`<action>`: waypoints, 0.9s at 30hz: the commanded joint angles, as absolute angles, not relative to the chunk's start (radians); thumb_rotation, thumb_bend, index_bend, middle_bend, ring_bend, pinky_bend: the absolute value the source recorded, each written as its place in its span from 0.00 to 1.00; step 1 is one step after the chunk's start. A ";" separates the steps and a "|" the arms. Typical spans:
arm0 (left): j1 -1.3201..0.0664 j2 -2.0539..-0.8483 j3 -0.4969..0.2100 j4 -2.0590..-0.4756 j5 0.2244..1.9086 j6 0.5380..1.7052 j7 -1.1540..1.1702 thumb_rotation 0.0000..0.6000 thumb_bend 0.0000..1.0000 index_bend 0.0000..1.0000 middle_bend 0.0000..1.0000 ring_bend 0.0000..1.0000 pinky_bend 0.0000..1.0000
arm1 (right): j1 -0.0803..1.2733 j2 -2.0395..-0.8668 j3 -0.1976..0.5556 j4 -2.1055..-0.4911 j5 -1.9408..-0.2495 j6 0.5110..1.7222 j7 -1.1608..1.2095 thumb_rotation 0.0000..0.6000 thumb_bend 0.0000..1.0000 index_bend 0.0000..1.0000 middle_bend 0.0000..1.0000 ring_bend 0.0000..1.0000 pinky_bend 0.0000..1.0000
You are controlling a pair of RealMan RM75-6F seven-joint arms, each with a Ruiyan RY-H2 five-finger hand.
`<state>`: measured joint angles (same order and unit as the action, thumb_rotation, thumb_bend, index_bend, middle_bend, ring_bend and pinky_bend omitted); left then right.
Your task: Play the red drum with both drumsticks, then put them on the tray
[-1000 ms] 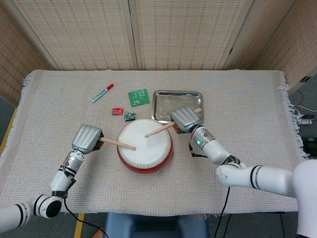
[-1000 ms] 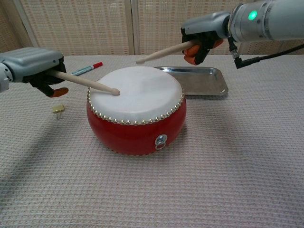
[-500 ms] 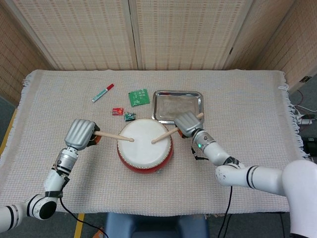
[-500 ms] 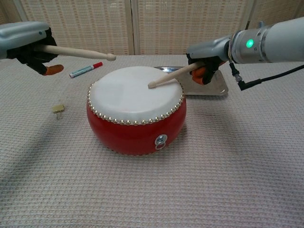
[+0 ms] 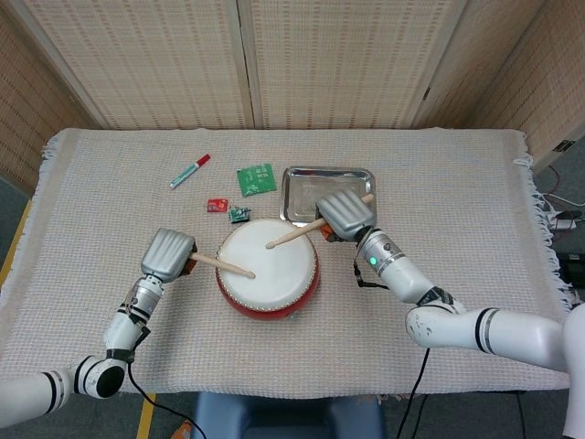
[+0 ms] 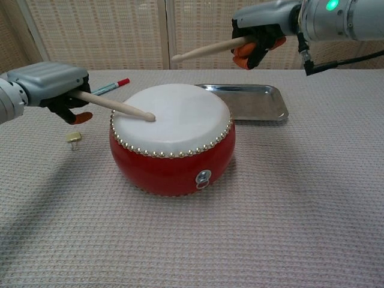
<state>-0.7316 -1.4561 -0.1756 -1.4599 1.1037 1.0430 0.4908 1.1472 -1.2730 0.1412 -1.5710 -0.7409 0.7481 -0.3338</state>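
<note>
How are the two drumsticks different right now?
The left drumstick has its tip down on the white skin of the drum; the right drumstick is raised in the air above it. The left one slopes downward, the right one does too. Both are pale wood, each held by a hand: left hand, right hand.

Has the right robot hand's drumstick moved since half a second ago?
Yes. The right robot hand has lifted its drumstick off the red drum.
</note>
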 commanded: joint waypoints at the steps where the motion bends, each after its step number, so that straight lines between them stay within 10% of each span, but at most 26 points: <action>1: -0.709 -1.399 -0.208 -1.531 1.119 1.099 0.441 1.00 0.42 1.00 1.00 1.00 1.00 | 1.158 -1.322 0.101 -1.506 -0.717 0.708 -0.374 1.00 0.56 1.00 1.00 1.00 1.00; 7: -0.690 -1.325 -0.229 -1.617 1.136 1.116 0.381 1.00 0.42 1.00 1.00 1.00 1.00 | 1.197 -1.417 0.015 -1.400 -0.650 0.683 -0.502 1.00 0.56 1.00 1.00 1.00 1.00; 27: -0.723 -1.406 -0.208 -1.542 1.086 1.092 0.465 1.00 0.42 1.00 1.00 1.00 1.00 | 1.138 -1.325 0.106 -1.501 -0.745 0.742 -0.399 1.00 0.56 1.00 1.00 1.00 1.00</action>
